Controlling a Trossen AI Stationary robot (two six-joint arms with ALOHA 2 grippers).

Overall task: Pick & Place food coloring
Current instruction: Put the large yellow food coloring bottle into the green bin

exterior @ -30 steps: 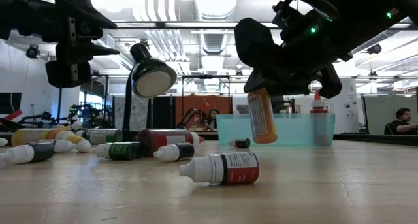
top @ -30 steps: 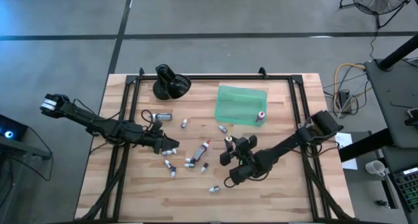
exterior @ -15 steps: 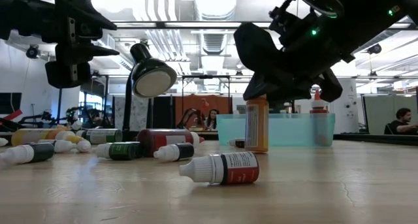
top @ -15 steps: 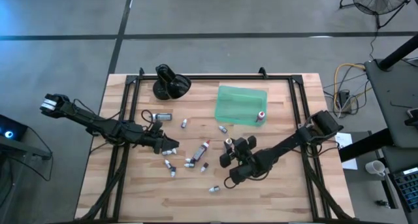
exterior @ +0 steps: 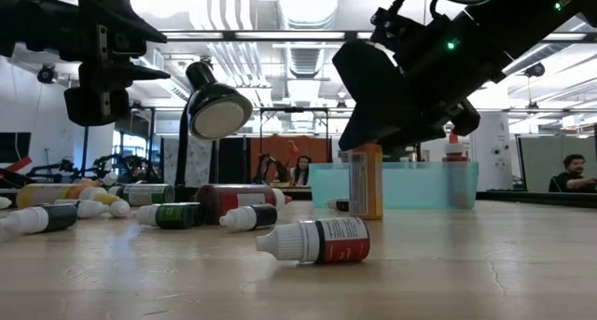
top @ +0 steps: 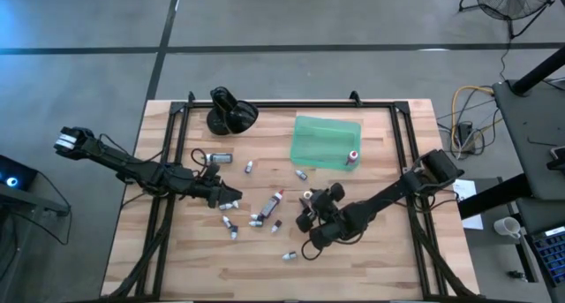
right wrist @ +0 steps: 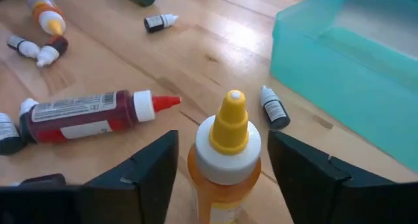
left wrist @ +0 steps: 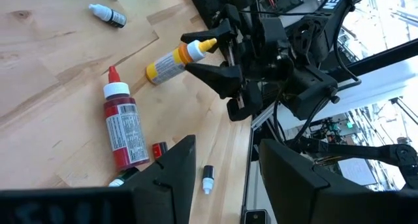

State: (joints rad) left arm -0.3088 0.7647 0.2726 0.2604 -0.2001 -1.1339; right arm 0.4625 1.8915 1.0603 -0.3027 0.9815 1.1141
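Left gripper point(top: 231, 197): at table's 9 o'clock, fingers parted, empty.
Orange bottle point(exterior: 366, 180): upright mid-table, short of tray point(top: 305, 131).
Right gripper point(right wrist: 219, 160): spread around bottle, not pinching.
Risk: withdrawing fingers could clip and topple the bottle.

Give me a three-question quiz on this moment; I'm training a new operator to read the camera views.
1. True or false: the right gripper grips the yellow-capped orange bottle tightly.
2. Where does the red-capped bottle stand?
A. inside the teal tray
B. on the bare wood
C. on the black lamp
3. Fill in: the large dark red bottle lies on its ____.

Key
1. False: its fingers stand apart either side of the upright bottle.
2. A
3. side
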